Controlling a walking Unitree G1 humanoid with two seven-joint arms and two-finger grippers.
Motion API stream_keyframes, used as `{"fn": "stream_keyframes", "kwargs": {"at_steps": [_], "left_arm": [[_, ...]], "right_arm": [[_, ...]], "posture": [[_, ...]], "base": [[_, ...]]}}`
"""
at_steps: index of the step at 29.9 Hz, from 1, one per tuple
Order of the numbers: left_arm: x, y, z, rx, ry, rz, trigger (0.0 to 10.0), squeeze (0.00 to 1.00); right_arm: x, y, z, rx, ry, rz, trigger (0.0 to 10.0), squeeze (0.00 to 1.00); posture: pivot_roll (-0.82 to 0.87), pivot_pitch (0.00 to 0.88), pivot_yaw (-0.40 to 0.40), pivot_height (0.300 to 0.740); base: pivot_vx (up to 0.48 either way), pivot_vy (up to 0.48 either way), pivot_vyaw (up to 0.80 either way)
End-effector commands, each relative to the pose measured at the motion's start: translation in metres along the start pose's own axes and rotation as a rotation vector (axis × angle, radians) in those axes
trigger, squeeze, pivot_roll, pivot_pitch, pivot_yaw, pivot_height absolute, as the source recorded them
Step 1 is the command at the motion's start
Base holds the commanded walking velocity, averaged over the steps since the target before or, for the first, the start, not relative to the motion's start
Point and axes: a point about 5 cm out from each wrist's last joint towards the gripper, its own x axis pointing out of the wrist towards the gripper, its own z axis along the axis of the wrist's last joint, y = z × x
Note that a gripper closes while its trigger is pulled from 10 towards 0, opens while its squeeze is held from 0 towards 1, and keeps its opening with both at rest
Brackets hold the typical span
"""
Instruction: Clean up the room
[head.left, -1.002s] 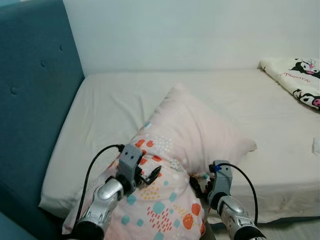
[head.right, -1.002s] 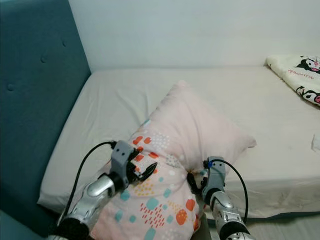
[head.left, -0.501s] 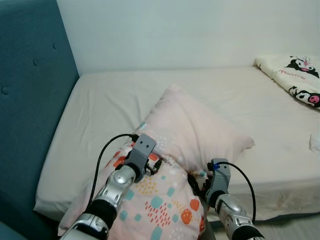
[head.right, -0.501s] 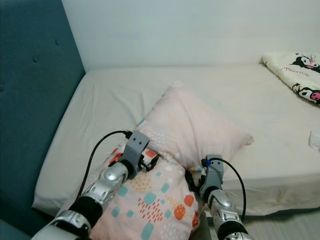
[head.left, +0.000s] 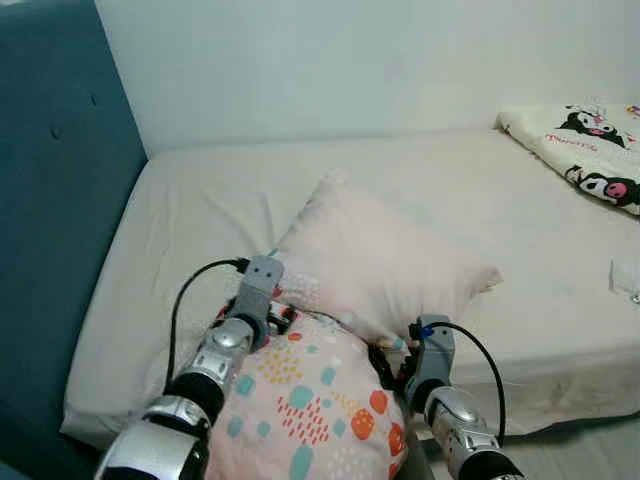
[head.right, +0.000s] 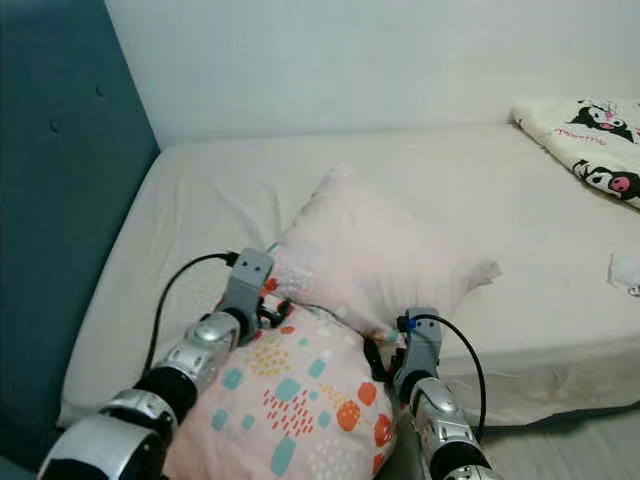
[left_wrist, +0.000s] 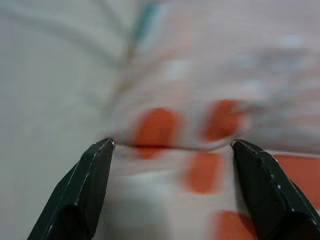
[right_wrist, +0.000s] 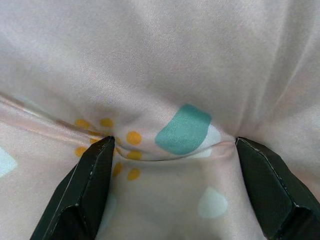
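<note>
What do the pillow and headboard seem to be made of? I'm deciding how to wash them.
Pillow: looks like smooth woven fabric with a slight satin sheen, pale pink printed with coloured spots; it creases softly between the right gripper fingers, so a soft filling is likely. Headboard: seems matte teal upholstery cloth over padding, judging by its button tufts; the exact fibre cannot be told.

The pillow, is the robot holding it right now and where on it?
Hard to tell. Both pincers press against the pillow at the fold where it bends, left pincer and right pincer, fingers spread wide, no fabric clearly pinched.
</note>
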Motion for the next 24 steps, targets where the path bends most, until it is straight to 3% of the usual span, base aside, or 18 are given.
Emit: {"fn": "stream_keyframes", "kwargs": {"at_steps": [1, 4, 6, 7, 8, 12, 13, 16, 18, 20, 24], "left_arm": [[-0.004, 0.012, -0.019, 0.044, 0.088, 0.053, 10.0, 0.00], [-0.005, 0.020, -0.022, 0.041, 0.100, 0.081, 10.0, 0.00], [-0.007, 0.029, -0.027, -0.023, 0.114, 0.090, 10.0, 0.00], [-0.007, 0.029, -0.027, -0.023, 0.114, 0.090, 10.0, 0.00], [-0.008, 0.026, -0.030, -0.093, 0.128, 0.038, 10.0, 0.00], [-0.008, 0.023, -0.032, -0.149, 0.138, -0.006, 10.0, 0.00], [-0.010, 0.010, -0.038, -0.289, 0.164, -0.149, 10.0, 0.00], [-0.011, 0.005, -0.039, -0.338, 0.172, -0.198, 10.0, 0.00], [-0.015, -0.008, -0.045, -0.511, 0.210, -0.356, 10.0, 0.00], [-0.016, -0.012, -0.046, -0.556, 0.216, -0.400, 10.0, 0.00], [-0.019, -0.026, -0.038, -0.723, 0.163, -0.578, 10.0, 0.00]], "right_arm": [[-0.007, -0.003, -0.024, 0.034, 0.096, -0.034, 10.0, 0.00], [-0.008, -0.002, -0.025, 0.035, 0.097, -0.033, 10.0, 0.00], [-0.008, -0.003, -0.026, 0.037, 0.098, -0.034, 10.0, 0.00], [-0.008, -0.003, -0.026, 0.037, 0.098, -0.034, 10.0, 0.00], [-0.008, -0.003, -0.025, 0.036, 0.098, -0.035, 10.0, 0.00], [-0.008, -0.003, -0.025, 0.036, 0.098, -0.036, 10.0, 0.00], [-0.008, -0.004, -0.024, 0.035, 0.096, -0.037, 10.0, 0.00], [-0.008, -0.004, -0.024, 0.035, 0.095, -0.038, 10.0, 0.00], [-0.008, -0.006, -0.023, 0.035, 0.091, -0.042, 10.0, 0.00], [-0.009, -0.006, -0.023, 0.035, 0.089, -0.043, 10.0, 0.00], [-0.010, -0.008, -0.024, 0.042, 0.085, -0.052, 10.0, 0.00]], "posture": [[-0.12, 0.032, 0.028, 0.365], [-0.12, 0.031, 0.031, 0.355], [-0.13, 0.032, 0.030, 0.340], [-0.13, 0.032, 0.030, 0.340], [-0.13, 0.030, 0.029, 0.330], [-0.13, 0.031, 0.030, 0.320], [-0.13, 0.030, 0.029, 0.310], [-0.13, 0.030, 0.029, 0.305], [-0.15, 0.031, 0.036, 0.300], [-0.15, 0.031, 0.038, 0.300], [-0.15, 0.032, 0.045, 0.300]], "base": [[0.000, 0.000, 0.00], [0.000, 0.000, 0.00], [0.000, 0.000, 0.00], [0.000, 0.000, 0.00], [0.000, 0.000, 0.00], [0.000, 0.000, 0.00], [0.000, 0.000, 0.00], [0.000, 0.000, 0.00], [0.000, 0.000, 0.00], [0.000, 0.000, 0.00], [0.000, 0.000, 0.00]]}}
